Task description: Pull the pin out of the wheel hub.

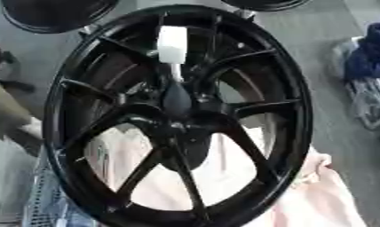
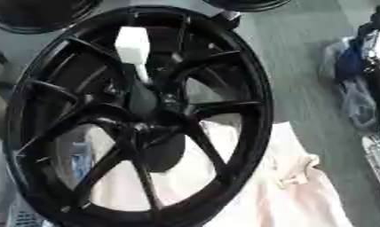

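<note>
A large black spoked wheel fills both views, tilted toward me. At its hub sits a dark rounded piece. A thin pale shaft rises from it to a white block-shaped handle, the pin, which stands over the upper spokes. Neither of my hands shows in either view, and nothing touches the pin.
Pale pink cloth lies under and right of the wheel. Two more dark round rims sit at the top edge. A blue and clear bundle lies on the grey floor at right. A meshed blue-grey item is at lower left.
</note>
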Robot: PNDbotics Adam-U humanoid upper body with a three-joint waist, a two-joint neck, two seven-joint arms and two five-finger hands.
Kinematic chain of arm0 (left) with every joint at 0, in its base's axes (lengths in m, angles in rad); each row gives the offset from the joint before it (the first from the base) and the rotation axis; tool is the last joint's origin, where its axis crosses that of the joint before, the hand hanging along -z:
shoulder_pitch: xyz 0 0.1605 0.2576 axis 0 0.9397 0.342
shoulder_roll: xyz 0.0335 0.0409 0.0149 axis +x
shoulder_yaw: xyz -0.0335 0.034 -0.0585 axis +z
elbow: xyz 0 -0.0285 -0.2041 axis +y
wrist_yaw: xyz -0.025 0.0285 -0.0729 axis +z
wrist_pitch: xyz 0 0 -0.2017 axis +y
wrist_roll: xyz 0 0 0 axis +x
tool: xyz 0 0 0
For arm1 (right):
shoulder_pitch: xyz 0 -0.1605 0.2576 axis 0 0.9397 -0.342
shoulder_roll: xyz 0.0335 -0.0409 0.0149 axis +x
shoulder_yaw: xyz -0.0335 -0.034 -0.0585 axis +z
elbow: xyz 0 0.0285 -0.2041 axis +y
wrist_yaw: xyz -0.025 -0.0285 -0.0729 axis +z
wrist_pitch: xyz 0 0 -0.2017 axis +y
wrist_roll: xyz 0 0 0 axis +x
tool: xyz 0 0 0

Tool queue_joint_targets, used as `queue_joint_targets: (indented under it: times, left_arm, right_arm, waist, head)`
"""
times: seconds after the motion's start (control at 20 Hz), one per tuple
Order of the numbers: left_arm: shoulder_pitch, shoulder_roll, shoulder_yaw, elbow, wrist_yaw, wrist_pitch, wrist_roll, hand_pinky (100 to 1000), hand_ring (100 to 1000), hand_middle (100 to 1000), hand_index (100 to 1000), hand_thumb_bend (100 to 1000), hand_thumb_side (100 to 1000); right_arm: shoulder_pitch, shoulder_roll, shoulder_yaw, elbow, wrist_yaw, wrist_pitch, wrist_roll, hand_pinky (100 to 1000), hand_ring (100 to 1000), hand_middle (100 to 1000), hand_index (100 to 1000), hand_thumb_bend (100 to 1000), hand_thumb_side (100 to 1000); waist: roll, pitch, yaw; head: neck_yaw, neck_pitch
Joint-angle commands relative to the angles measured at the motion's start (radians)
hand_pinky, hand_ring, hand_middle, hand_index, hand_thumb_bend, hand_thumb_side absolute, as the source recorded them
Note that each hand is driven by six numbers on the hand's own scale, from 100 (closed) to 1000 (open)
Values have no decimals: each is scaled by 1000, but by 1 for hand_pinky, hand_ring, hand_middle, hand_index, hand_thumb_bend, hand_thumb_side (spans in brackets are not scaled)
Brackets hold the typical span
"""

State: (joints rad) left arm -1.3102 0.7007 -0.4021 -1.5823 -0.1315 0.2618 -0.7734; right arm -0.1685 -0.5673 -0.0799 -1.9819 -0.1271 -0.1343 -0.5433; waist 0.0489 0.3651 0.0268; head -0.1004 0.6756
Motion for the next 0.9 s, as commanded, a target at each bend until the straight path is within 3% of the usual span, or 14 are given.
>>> queue_joint_targets:
  times: [0.05, 0.5, 0.7, 0.9]
  left_arm:
    - [-19, 31, 17, -11, 5, 1, 3, 831, 791, 710, 807, 100, 319]
    - [-7, 29, 7, -2, 0, -3, -11, 833, 793, 714, 810, 100, 335]
    - [2, 27, -19, 7, -21, -19, -59, 847, 813, 742, 832, 100, 370]
    - [15, 24, -59, 15, -72, -51, -124, 859, 834, 763, 842, 175, 381]
  right_arm:
    - [-6, -28, -12, -18, -1, -3, -1, 649, 800, 717, 691, 100, 433]
    - [-10, -27, -10, -18, -2, -4, 0, 648, 800, 716, 691, 100, 431]
    - [-11, -27, -10, -18, -3, -3, 1, 648, 800, 715, 691, 100, 434]
    - [-12, -26, -9, -18, -3, -2, 1, 648, 799, 715, 690, 100, 437]
  waist:
    - [-6, -30, 1]
    - [-7, -28, -1]
    - [-7, -27, -1]
    - [-6, -26, -3]
  head:
    - [-6, 1]
    - [-3, -1]
    - [-5, -6]
    - [-6, -9]
